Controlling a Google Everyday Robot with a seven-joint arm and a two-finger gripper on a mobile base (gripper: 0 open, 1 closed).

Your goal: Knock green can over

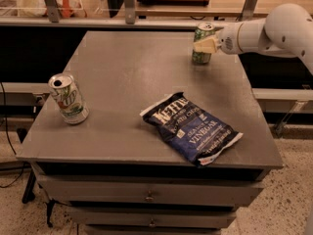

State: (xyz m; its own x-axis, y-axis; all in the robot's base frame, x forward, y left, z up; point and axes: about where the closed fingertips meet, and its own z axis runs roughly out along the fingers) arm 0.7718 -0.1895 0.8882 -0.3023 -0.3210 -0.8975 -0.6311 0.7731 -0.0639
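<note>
At the left, near the front left corner of the grey table [127,67], a white can [68,99] with a green and red logo stands upright, its top open. Under the tabletop, drawers [146,196] face the camera. Right of centre, towards the front edge, a dark blue chip bag [190,129] lies flat and slanted, well apart from both cans.

Further right, near the table's far right corner, the green can [201,58] stands upright – dark mottled body, silver rim on top. The gripper [204,44] is right at it: its pale tip crosses the front of the can at about mid-height, covering the middle band, so that only the can's top and base show above and below it. It seems to touch the can, though contact is not certain. Whether the gripper is parted or closed – I cannot tell. From the gripper the white arm [274,31] reaches off to the right, beyond the table edge.
</note>
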